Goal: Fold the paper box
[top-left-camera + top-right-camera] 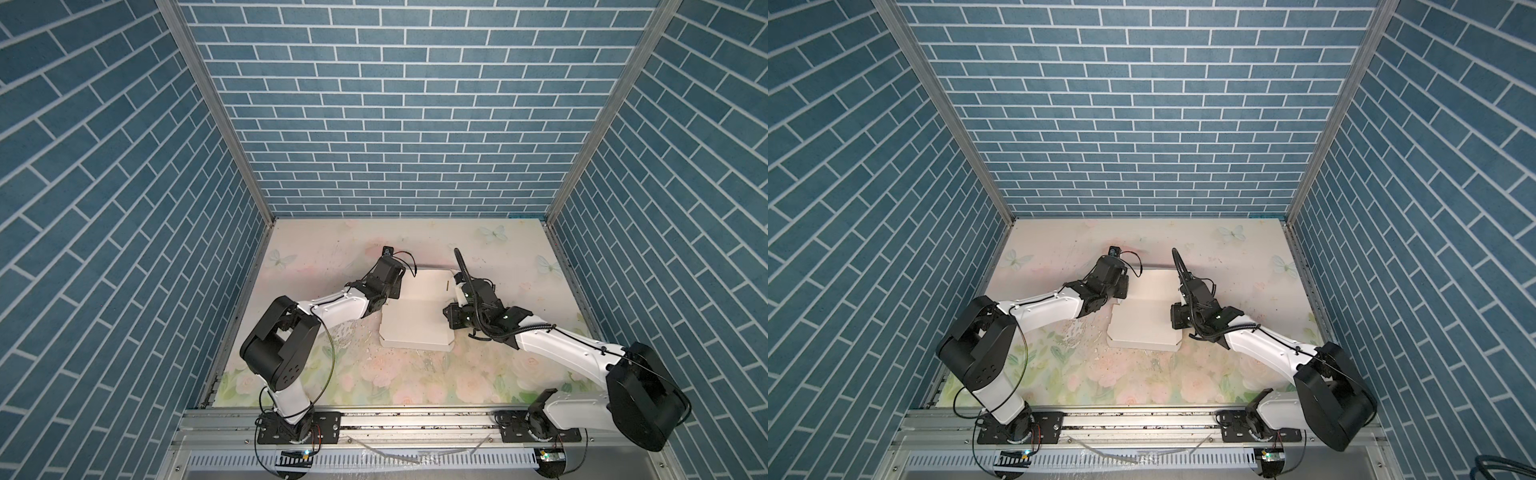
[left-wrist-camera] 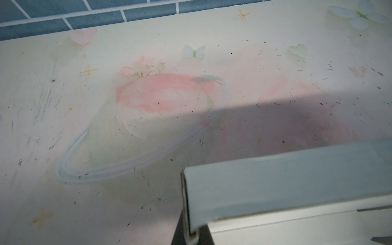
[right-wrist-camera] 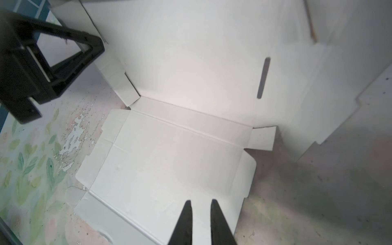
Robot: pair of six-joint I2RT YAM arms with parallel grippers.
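White cardboard shapes the paper box (image 1: 415, 320) (image 1: 1144, 322), which lies near the middle of the floral table (image 1: 395, 382) in both top views. Its base panel is flat on the table and its far panel is tilted up toward the blue brick wall (image 1: 415, 124). The left gripper (image 1: 395, 287) sits at the left edge of that raised panel. The right gripper (image 1: 451, 318) is at the right edge of the base panel. Neither top view shows the gap between the jaws.

From the left wrist, a folded, double-layered wall of the paper box (image 2: 286, 184) crosses the scuffed table (image 2: 127, 127), which is printed with butterflies and a pink blossom. The layered cut edge runs down to where the fingers lie, and only a dark sliver of them shows there. The jaws are closed, apparently pinching this folded edge.

From the right wrist, the right gripper (image 3: 201, 202) points over the base panel near one edge. Its two black fingertips (image 3: 187, 212) stand a narrow gap apart, with bare cardboard showing between them and nothing clamped. Whether they touch the panel cannot be told. Beyond them rises the tilted panel with a thin slot (image 3: 263, 78). Small side flaps lie flat at the corners. The left gripper (image 3: 91, 44) shows as a black frame against the raised panel's side flap. Beside the box is a patch of peeled print (image 3: 74, 137) on the table.
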